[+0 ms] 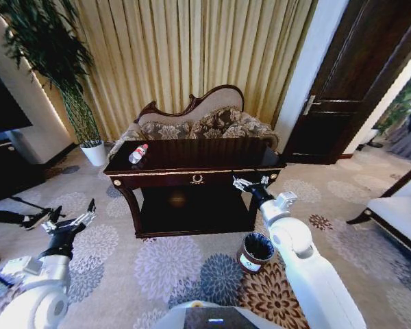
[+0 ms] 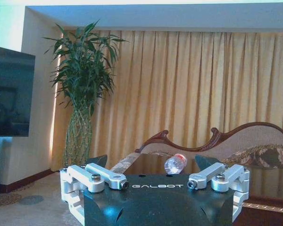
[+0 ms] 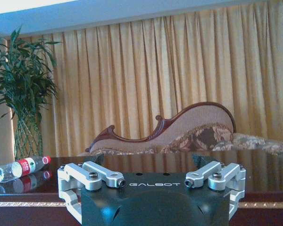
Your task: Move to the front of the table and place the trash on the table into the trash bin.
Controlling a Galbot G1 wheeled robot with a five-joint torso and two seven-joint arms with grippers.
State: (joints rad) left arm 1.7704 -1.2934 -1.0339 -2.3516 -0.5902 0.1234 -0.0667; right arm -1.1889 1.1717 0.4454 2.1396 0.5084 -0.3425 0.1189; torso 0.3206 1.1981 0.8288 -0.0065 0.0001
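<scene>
The dark glossy table (image 1: 212,156) with gold trim stands ahead in the head view. The trash I can make out is a clear plastic bottle (image 1: 138,153) with a red cap, lying on its side near the table's left end. The round brown trash bin (image 1: 255,251) with a black liner stands on the carpet by the table's front right leg. My right gripper (image 1: 250,184) hovers open at the table's front right edge, above the bin. Low and left of the table, my left gripper (image 1: 72,221) is open and holds nothing. The bottle (image 2: 175,164) (image 3: 21,168) lies beyond both grippers (image 2: 151,162) (image 3: 151,160).
A carved sofa (image 1: 198,123) sits right behind the table against the curtains. A tall plant in a white pot (image 1: 94,152) stands at the back left, beside a dark cabinet (image 1: 7,168). A dark door (image 1: 349,89) and low furniture (image 1: 397,212) are on the right. Patterned carpet lies before the table.
</scene>
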